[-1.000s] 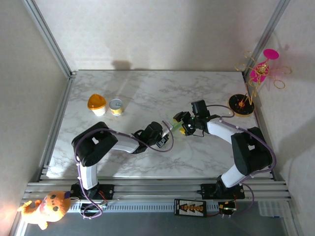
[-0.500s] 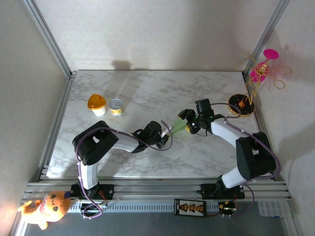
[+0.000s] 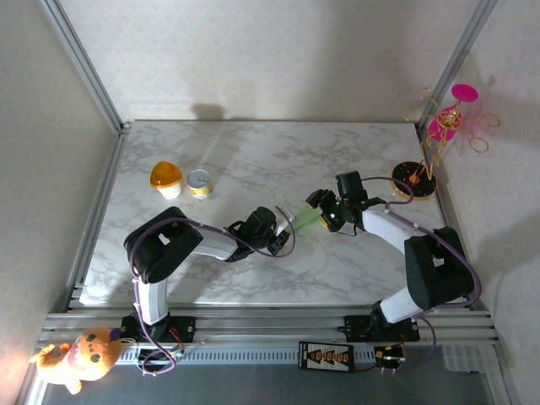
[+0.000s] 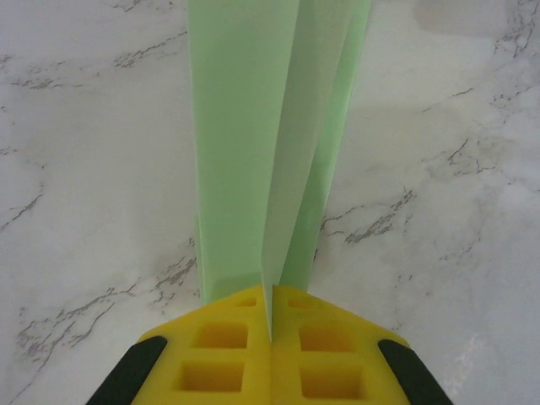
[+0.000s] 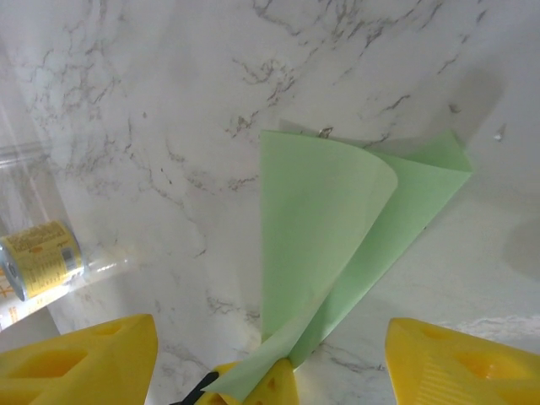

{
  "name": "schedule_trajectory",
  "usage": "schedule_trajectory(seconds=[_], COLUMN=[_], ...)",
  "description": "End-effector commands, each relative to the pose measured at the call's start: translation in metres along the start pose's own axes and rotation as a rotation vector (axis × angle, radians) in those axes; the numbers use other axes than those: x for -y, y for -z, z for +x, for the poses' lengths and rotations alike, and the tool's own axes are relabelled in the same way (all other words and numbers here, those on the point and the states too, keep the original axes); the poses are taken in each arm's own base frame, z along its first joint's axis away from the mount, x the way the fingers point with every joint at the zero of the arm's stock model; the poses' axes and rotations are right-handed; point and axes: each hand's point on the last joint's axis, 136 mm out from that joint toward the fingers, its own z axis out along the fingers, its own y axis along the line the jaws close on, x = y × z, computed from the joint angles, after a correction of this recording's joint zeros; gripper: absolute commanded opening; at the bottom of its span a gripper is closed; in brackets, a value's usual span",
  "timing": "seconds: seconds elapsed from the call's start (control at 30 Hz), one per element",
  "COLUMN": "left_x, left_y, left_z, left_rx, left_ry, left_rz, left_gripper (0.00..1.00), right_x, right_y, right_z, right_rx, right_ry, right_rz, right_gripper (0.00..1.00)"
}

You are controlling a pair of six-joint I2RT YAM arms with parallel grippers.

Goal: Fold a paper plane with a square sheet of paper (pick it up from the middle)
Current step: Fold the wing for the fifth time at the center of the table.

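Well off to the left of the left end effector [image 3: 280, 226], an orange-lidded white cup [image 3: 166, 179] and a small yellow metal tin [image 3: 199, 183] stand side by side on the white marble-patterned surface [image 3: 211, 270]. The left end effector is clamped fully shut. Its yellow fingers [image 4: 256, 354] are pressed together on the near end of the thin pale green sheet of paper [image 4: 240, 143]. The sheet is already folded into long narrow layers with a centre crease. It runs straight out ahead of those fingers and appears lifted off the surface rather than lying on it. The layers fan slightly apart further out.

The change is on the right. A second ago the right end effector [image 3: 322, 211] sat low against the paper, close by the left one's tip. It has since drawn back slightly to the right and spread its fingers a little wider. In its wrist view they stand well apart on either side, and the green paper passes between them, touching neither. So it holds nothing, and the sheet now rests in the left pinch alone.

I judge that a pressing or handover step has ended. The fold looks partway to a dart, and the right end effector is free to take a fresh hold. Beyond it to the right, well apart, stands a pink-and-gold wire ornament stand [image 3: 434, 139].
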Motion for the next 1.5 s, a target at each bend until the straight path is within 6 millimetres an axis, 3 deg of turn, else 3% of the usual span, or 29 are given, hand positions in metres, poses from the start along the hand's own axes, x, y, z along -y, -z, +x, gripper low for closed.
schedule_trajectory(seconds=[0.0,0.3,0.7,0.87,1.17,1.3,1.47], left_x=[-0.004,-0.007,-0.006,-0.005,-0.003,0.000,0.006], left_y=[-0.003,-0.002,-0.001,-0.001,0.000,0.005,0.016], left_z=[0.006,0.000,-0.001,-0.002,-0.003,-0.003,-0.008], left_rx=[-0.029,-0.027,-0.033,-0.034,-0.028,-0.023,-0.022], left_ry=[-0.001,-0.086,-0.181,-0.210,-0.210,-0.195,-0.162], left_rz=[-0.015,-0.086,-0.160,-0.179,-0.177,-0.156,-0.122], left_gripper=[0.05,0.07,0.10,0.12,0.15,0.22,0.32], right_x=[0.005,-0.003,-0.005,-0.004,-0.005,-0.006,-0.006], right_y=[-0.008,-0.034,-0.033,-0.036,-0.034,-0.033,-0.033], right_z=[0.012,0.034,0.036,0.035,0.036,0.036,0.035], right_rx=[-0.070,-0.178,-0.176,-0.177,-0.170,-0.167,-0.163], right_ry=[-0.010,-0.037,-0.051,-0.058,-0.055,-0.051,-0.049], right_rz=[0.018,0.020,0.019,0.027,0.021,0.018,0.017], right_gripper=[0.73,0.73,0.74,0.69,0.35,0.16,0.07])
